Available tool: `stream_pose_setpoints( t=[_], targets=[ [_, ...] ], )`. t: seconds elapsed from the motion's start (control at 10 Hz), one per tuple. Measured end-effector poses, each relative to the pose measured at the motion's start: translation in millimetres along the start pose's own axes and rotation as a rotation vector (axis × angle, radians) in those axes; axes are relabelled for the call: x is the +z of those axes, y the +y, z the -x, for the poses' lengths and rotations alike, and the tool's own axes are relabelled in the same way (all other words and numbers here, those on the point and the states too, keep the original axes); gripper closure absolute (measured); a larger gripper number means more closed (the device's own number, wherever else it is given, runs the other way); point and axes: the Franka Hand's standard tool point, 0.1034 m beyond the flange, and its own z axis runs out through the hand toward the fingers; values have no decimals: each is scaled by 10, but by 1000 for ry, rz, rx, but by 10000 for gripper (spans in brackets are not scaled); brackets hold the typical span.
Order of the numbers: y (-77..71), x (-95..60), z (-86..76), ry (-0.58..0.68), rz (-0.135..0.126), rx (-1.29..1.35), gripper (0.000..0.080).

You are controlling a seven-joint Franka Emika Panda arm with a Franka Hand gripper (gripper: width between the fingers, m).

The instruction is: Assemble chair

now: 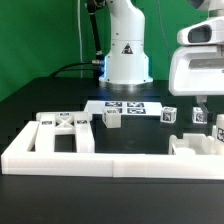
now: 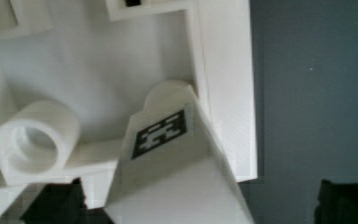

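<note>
The chair is in loose white pieces with black-and-white tags. In the exterior view a ladder-like frame (image 1: 64,131) lies at the left. Small blocky pieces stand at the middle (image 1: 110,118), further right (image 1: 170,115), and under my gripper (image 1: 198,118). Another chair piece (image 1: 200,143) lies at the right by the rail. My gripper (image 1: 200,102) hangs above a tagged white piece at the right. In the wrist view my gripper (image 2: 194,208) is open. Its dark fingers (image 2: 48,203) straddle a tagged white piece (image 2: 163,135), with a gap on one side. A round white part (image 2: 43,140) lies beside it.
The long low white border rail (image 1: 100,160) runs along the front and up both sides; its wall shows in the wrist view (image 2: 220,70). The marker board (image 1: 125,105) lies before the robot base (image 1: 125,55). The dark table (image 2: 318,90) lies beyond the rail.
</note>
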Motion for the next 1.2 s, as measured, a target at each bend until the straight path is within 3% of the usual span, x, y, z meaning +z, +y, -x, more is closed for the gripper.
stream_pose_setpoints(
  t=[0.3, 0.5, 0.7, 0.9, 1.2],
  targets=[
    [42, -1, -12, 1, 25, -254, 150],
    [61, -2, -18, 1, 27, -271, 177],
    [62, -3, -19, 2, 27, -231, 517],
    [57, -2, -17, 3, 23, -148, 514],
    [184, -7, -17, -2, 37, 227, 514]
  ],
)
